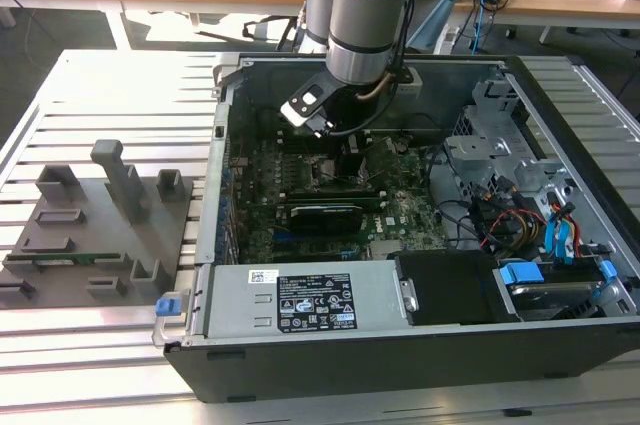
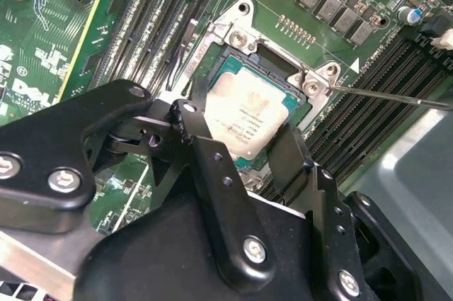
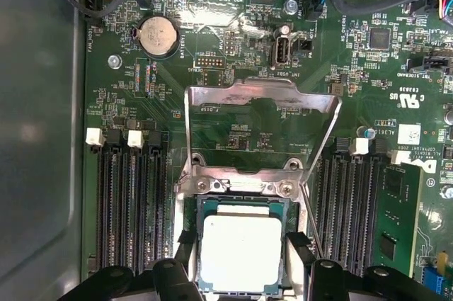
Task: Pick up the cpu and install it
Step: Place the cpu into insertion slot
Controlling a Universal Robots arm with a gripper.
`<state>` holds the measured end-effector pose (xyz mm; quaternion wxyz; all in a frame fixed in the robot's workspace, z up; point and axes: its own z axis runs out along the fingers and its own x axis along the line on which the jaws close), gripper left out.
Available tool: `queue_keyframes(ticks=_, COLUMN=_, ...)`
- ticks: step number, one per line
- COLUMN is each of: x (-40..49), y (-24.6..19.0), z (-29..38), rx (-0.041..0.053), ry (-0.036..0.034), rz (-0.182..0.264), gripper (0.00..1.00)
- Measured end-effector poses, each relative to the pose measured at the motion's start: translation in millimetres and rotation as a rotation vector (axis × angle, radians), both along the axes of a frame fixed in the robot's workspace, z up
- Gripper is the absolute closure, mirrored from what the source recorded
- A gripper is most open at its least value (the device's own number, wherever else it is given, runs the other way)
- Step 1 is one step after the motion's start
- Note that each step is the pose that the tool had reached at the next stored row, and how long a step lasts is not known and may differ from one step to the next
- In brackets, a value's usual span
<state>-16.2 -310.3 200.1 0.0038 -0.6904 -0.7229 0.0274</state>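
Observation:
The cpu [image 3: 241, 253], a flat square chip with a pale metal top and a green rim, lies level within the socket frame [image 3: 185, 205] on the motherboard [image 3: 233, 67]. In the second wrist view the cpu [image 2: 244, 120] sits between two black fingers [image 2: 190, 120]. My gripper [image 3: 241, 241] is straight over the socket, its fingers open around two opposite edges of the chip. The socket's metal load plate [image 3: 258, 99] stands swung open beyond it. In the exterior view my gripper [image 1: 352, 150] reaches down into the open computer case [image 1: 300, 340].
Memory slots [image 3: 131, 209] flank the socket, and one holds a memory stick [image 3: 393, 216]. A thin latch lever [image 2: 389, 95] juts out beside the socket. Drive cages and cables [image 1: 520, 205] crowd the case on the exterior view's right. A grey fixture block [image 1: 100, 215] sits outside it on the left.

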Motion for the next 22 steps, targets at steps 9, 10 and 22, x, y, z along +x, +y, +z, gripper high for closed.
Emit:
queue_keyframes(ticks=9, x=0.0, y=0.5, z=17.1, rx=-0.0013, ry=0.0000, rz=0.000, gripper=0.39)
queue_keyframes(ticks=10, x=0.0, y=0.5, z=19.1, rx=-0.0013, ry=0.0000, rz=0.000, gripper=0.39)
queue_keyframes(ticks=22, x=0.0, y=-1.7, z=38.7, rx=-0.0013, ry=0.0000, rz=0.000, gripper=0.89)
